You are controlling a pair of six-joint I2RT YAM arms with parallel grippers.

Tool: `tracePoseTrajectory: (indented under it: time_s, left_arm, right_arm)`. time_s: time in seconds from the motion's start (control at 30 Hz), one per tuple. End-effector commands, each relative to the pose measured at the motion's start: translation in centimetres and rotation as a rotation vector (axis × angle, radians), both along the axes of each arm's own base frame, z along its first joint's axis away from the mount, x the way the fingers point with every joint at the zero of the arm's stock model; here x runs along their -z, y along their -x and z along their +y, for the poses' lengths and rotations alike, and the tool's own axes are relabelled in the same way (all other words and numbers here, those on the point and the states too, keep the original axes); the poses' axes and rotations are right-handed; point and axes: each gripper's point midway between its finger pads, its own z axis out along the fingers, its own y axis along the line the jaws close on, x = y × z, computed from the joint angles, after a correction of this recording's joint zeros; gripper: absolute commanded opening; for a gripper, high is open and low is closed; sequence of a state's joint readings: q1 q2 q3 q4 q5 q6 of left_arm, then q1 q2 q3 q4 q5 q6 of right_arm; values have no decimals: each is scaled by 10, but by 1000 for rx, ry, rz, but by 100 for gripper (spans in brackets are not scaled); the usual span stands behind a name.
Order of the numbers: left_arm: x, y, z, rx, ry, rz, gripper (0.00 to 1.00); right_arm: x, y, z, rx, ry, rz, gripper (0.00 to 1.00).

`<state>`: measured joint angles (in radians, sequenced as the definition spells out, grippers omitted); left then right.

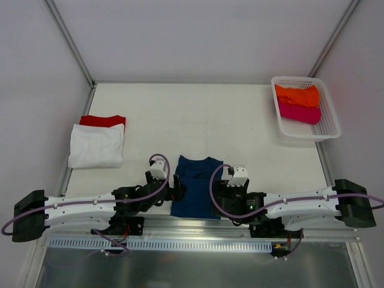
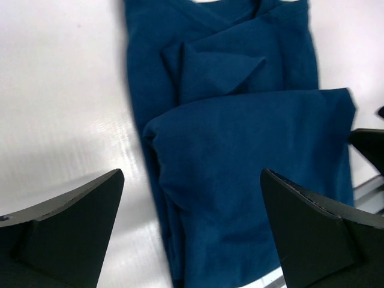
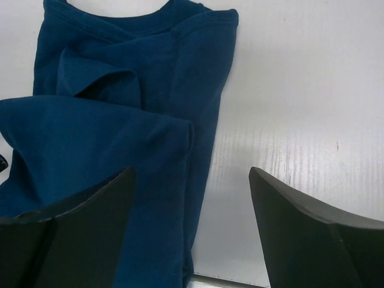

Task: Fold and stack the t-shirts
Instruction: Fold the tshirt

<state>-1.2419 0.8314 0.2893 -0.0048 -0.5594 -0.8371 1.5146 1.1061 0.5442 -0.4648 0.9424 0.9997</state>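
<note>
At the near edge of the table [image 1: 198, 108], the navy t-shirt [image 1: 196, 186] is seen part-folded, its lower half doubled up over a bunched sleeve, flanked by the two arms. The left gripper [image 2: 191, 180] and the right gripper [image 3: 192, 174] are both held wide open just above it, with nothing gripped. It is judged that the loose upper flap could be peeled back if only one layer is pinched, and that the cloth, lying so close to the edge, could be dragged off by an uneven pull. At far left, a white t-shirt [image 1: 96, 145] is laid flat, a red t-shirt [image 1: 102, 120] showing beyond its far edge; no obstacle is seen between. The mesh basket [image 1: 330, 123] at far right is filled by an orange t-shirt [image 1: 297, 95] and a magenta t-shirt [image 1: 298, 112], both crumpled.
</note>
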Motion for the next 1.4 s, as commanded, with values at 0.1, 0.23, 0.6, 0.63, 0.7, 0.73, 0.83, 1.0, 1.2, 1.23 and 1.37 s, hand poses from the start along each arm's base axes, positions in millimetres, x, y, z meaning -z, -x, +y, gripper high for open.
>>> tracePoseTrajectory:
  time_s: [0.1, 0.23, 0.6, 0.63, 0.7, 0.73, 0.83, 1.0, 1.2, 1.23, 1.37]
  left_arm:
    - [-24, -5, -17, 32, 119, -60, 98]
    - [-24, -5, -18, 36, 119, -60, 88]
    - [-10, -5, -24, 45, 81, -37, 71]
    - [-10, -5, -23, 44, 79, -37, 65]
    - [-11, -6, -23, 41, 73, -42, 58]
    - [-11, -7, -22, 38, 69, -43, 56]
    - [-9, -8, -22, 41, 44, -49, 38]
    - [-11, -13, -24, 45, 16, -69, 14]
    - [-30, -23, -26, 39, -9, -133, 12]
    - [-34, -25, -27, 37, -8, -143, 12]
    - [-46, -34, -27, 29, -34, -175, 12]
  right_arm:
    - [0, -1, 13, -16, -22, 6, 74]
    - [5, -2, 24, -30, -29, 22, 60]
    - [18, 0, 43, -61, -3, 50, 35]
    - [17, 0, 43, -62, -2, 50, 20]
    - [18, 0, 42, -57, -1, 47, 6]
    - [18, 0, 41, -57, 1, 47, 1]
    - [18, -1, 42, -56, 1, 45, 1]
    - [16, -3, 41, -54, 7, 32, 0]
    - [-4, -13, 39, -45, 26, -23, 0]
    - [-8, -14, 39, -46, 28, -34, 0]
    - [-23, -23, 35, -37, 33, -68, 0]
